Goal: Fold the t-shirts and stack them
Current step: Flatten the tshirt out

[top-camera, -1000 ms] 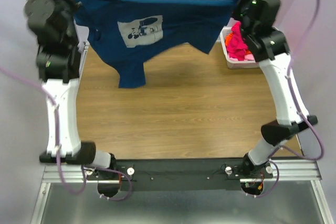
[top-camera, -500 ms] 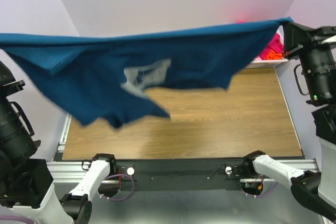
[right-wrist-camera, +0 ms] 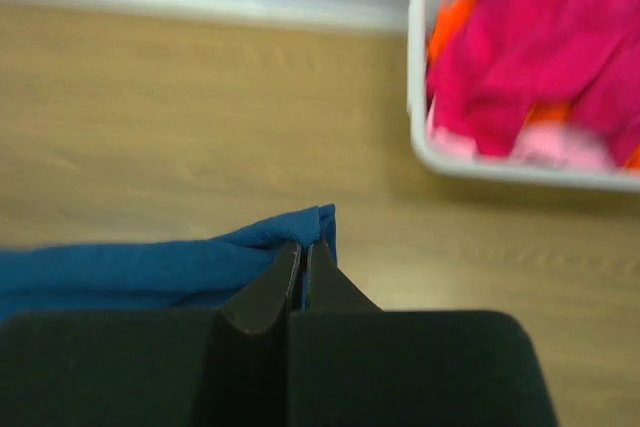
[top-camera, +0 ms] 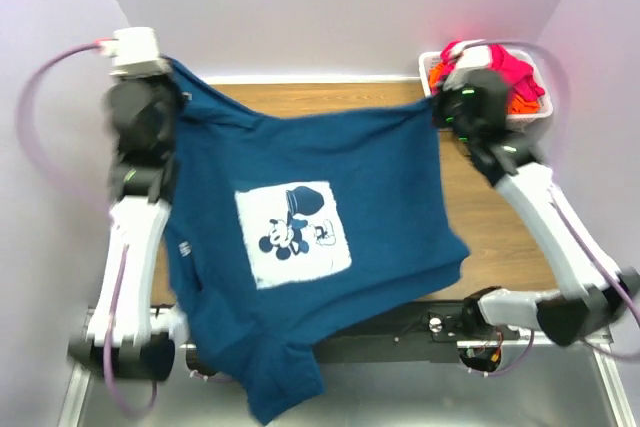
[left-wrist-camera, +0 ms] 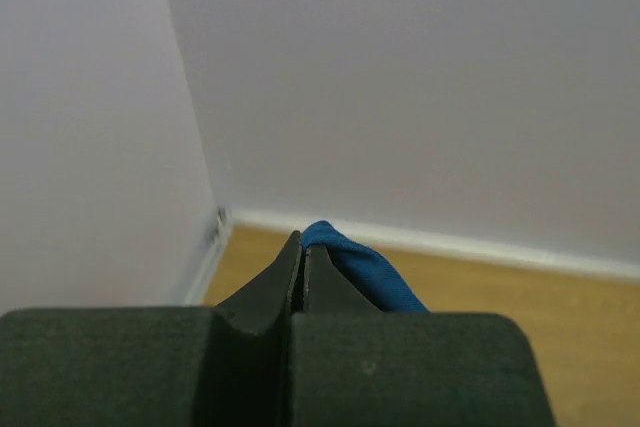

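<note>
Teal-blue t-shirt (top-camera: 390,177), its pale cartoon print (top-camera: 292,233) facing up, hangs spread between two robot arms above a wood-grain table (top-camera: 500,237). The left gripper (left-wrist-camera: 303,245) is clamped tight on one far corner of the cloth, close to the back wall. The right gripper (right-wrist-camera: 304,247) pinches the other far corner, near a white plastic basket (right-wrist-camera: 416,67) holding magenta-pink shirts (right-wrist-camera: 540,37) and orange shirts (right-wrist-camera: 450,32). The t-shirt's lower part drapes past the table's near edge, by the left arm's base.
</note>
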You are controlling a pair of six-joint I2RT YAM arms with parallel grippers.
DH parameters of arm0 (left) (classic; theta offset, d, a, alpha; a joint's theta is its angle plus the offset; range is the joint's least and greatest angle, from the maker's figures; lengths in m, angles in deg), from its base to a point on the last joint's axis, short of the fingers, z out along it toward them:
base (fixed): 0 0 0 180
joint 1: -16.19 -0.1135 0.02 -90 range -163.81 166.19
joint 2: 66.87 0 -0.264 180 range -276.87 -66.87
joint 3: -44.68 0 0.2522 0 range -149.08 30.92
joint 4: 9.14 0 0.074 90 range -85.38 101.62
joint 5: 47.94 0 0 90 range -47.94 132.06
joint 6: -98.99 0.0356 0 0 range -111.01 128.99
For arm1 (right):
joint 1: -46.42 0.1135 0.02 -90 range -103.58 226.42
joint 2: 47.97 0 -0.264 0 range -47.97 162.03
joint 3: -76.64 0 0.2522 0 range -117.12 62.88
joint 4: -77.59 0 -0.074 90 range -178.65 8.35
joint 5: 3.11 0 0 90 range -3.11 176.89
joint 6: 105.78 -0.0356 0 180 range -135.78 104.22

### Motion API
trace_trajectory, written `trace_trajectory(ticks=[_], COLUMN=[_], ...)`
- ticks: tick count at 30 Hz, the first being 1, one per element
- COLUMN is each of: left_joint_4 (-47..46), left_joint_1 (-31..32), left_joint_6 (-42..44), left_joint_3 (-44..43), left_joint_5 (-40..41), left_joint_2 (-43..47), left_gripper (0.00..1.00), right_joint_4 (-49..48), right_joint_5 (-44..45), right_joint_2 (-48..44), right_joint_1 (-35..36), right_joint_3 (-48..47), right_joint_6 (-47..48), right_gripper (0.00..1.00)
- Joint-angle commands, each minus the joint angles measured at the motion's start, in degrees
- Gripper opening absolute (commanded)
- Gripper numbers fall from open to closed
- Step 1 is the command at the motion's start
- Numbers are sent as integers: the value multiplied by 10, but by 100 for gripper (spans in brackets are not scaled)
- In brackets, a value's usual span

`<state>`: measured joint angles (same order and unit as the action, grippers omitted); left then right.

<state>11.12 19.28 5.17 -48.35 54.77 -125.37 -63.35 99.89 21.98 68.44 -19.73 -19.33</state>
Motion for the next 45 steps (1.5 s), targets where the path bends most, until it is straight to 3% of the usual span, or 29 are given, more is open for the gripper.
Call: trace_trajectory(ticks=[1, 4, 7, 11, 18, 21, 30, 45], left_joint_4=[-62, -75, -72, -66, -51, -30, -33, 83], left_joint_1=[-4, -4, -3, -3, -3, -3, -3, -4], left_joint_6=[-4, -22, -35, -44, -34, -42, -58, -106], left_joint_3=[99, 93, 50, -2, -77, -112, -66, -38], left_joint_5=[-62, -59, -69, -73, -64, -76, -68, -63], left_joint_2=[-127, -268, -430, -515, -581, -594, -555, -445], left_gripper=[0, 0, 0, 0, 0, 0, 0, 0], right_joint_4=[-73, -173, -198, -199, -203, -205, -204, -183], right_joint_5=[56, 77, 83, 101, 77, 79, 32, 6], right_joint_2=[89, 184, 307, 414, 473, 493, 541, 469], right_joint_1=[-4, -6, -11, -18, -55, -72, -103, -109], right_joint_3=[125, 168, 139, 89, 44, 7, -62, -15], right_joint_6=[7, 12, 18, 31, 30, 30, 31, 24], right_gripper=[1, 1, 1, 1, 1, 1, 1, 1])
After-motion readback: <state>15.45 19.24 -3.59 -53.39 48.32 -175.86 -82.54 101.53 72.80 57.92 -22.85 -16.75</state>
